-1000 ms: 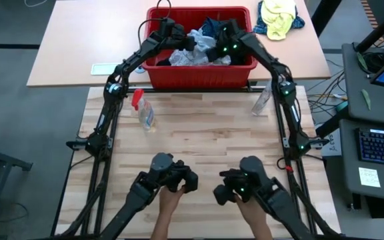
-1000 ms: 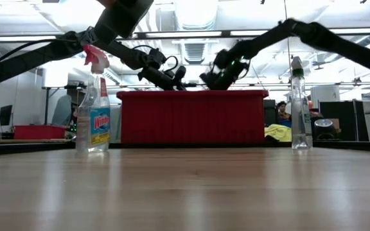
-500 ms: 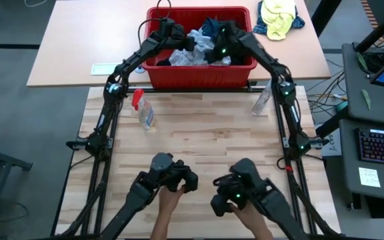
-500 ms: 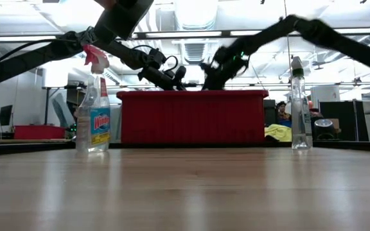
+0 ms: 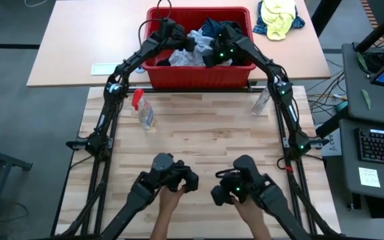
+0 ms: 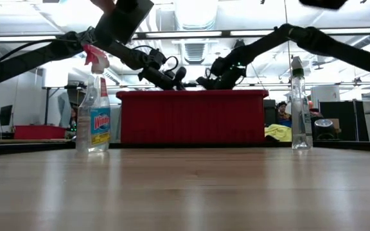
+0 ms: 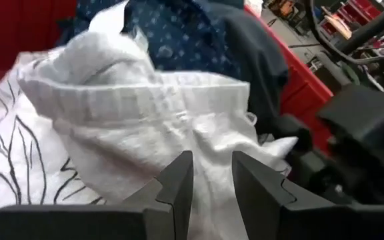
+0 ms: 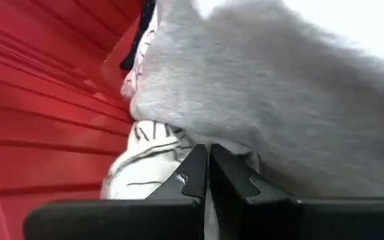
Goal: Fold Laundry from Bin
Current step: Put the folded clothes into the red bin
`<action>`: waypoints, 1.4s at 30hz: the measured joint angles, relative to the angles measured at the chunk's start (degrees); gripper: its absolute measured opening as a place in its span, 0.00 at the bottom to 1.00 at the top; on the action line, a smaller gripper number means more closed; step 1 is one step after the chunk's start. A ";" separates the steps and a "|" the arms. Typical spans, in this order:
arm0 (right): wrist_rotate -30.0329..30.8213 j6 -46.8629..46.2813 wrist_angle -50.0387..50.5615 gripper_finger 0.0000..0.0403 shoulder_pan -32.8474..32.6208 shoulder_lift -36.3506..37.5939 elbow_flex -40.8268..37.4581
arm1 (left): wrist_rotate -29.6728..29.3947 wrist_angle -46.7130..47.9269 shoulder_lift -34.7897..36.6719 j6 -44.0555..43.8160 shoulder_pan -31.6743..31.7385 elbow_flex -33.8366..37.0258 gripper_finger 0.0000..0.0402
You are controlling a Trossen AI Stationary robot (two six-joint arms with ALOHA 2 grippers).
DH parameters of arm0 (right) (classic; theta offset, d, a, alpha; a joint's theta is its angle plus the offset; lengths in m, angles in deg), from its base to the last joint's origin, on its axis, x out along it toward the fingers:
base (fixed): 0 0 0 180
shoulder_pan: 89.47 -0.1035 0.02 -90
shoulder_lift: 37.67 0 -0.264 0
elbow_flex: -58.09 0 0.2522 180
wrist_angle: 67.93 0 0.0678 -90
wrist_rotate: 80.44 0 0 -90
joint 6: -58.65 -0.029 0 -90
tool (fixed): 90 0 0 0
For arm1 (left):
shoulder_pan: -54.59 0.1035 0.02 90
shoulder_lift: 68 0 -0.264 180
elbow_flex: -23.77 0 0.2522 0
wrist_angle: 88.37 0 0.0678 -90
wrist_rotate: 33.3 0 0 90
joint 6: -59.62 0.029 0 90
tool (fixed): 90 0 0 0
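The red bin (image 5: 199,75) stands past the wooden table's far edge, heaped with laundry. In it lie a white garment with a ribbed hem (image 7: 139,100), a navy dotted one (image 7: 179,33), a light grey one (image 8: 279,100) and a white cloth with black lines (image 8: 145,167). My left gripper (image 5: 193,43) reaches in from the bin's left and is part open over the white garment (image 5: 185,57). My right gripper (image 5: 209,59) comes in from the right. It is shut, with its tips (image 8: 207,163) low among the clothes under the grey garment. My left gripper holds its two fingers slightly apart over the white garment (image 7: 212,143), slanting down from the bin's left side. The cloth rests on the pile in the bin, slack. My right gripper's shut fingertips (image 8: 195,170) touch the pile where the grey garment overlaps the line-patterned cloth (image 8: 179,143), slanting down from the right. Whether any cloth is caught between them cannot be told.
A red-capped spray bottle (image 5: 142,110) stands at the table's far left and a clear bottle (image 5: 262,100) at the far right. A yellow-and-blue bundle (image 5: 279,17) lies right of the bin. A person's hands (image 5: 172,197) work two control arms at the near edge.
My right gripper has sunk toward the laundry and moved a little toward the bin's near wall, tipping further down, still shut.
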State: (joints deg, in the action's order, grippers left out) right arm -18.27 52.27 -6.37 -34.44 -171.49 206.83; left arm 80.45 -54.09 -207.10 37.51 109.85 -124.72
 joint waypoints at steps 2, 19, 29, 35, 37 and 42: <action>0.44 0.07 0.03 0.03 0.44 0.72 -0.17 | -0.31 0.13 -0.44 -0.06 0.01 0.04 0.22; 3.01 -0.04 -1.81 0.03 1.61 6.46 -0.01 | -10.52 0.95 -2.01 -1.24 -0.02 0.11 0.22; 9.64 -2.24 -2.05 0.03 2.46 0.63 -0.15 | -13.73 8.14 -2.01 -1.30 0.37 0.13 0.22; 9.84 -2.60 -0.45 0.03 2.74 5.58 -0.15 | -6.59 6.15 -1.70 -1.49 0.50 -0.07 0.22; 9.86 -1.85 1.00 0.03 2.76 8.15 -0.13 | -3.85 5.69 -0.92 -2.23 0.52 -0.09 0.22; 9.91 0.23 4.28 0.03 2.71 14.25 -0.11 | -0.86 5.37 1.83 -2.44 0.49 -0.22 0.22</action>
State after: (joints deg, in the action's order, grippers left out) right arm -8.36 52.51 -2.09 -31.73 -157.24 206.72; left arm 79.59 -48.72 -205.27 35.07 110.34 -124.94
